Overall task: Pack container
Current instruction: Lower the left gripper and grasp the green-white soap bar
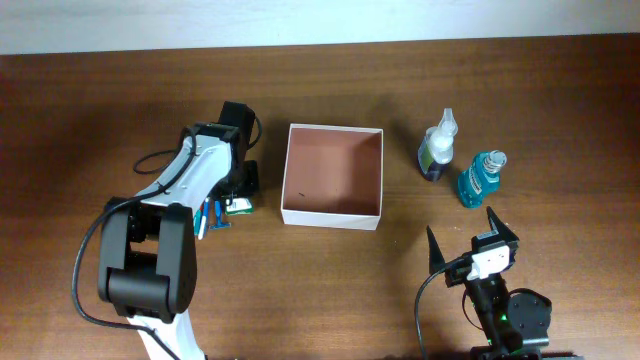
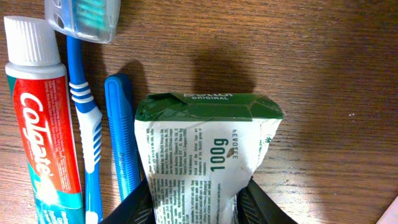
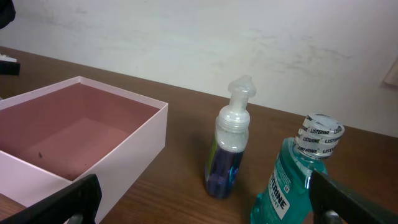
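The container (image 1: 330, 217) is a square, shallow box with white walls and a pinkish-brown inside; it stands open at mid table, and the right wrist view shows its wall (image 3: 124, 155). Just left of it, my left gripper (image 1: 240, 192) points down at a green and white soap packet (image 2: 202, 155). Its two jaws (image 2: 196, 205) are part open about the packet, not yet shut on it. My right gripper (image 1: 465, 235) is open at the front right, short of the bottles, with nothing between its fingers (image 3: 205, 205).
A Colgate toothpaste tube (image 2: 40, 137), a blue toothbrush (image 2: 84, 112) and a blue razor lie side by side left of the soap. Right of the container stand a clear pump bottle (image 1: 438, 148) and a teal Listerine bottle (image 1: 481, 178).
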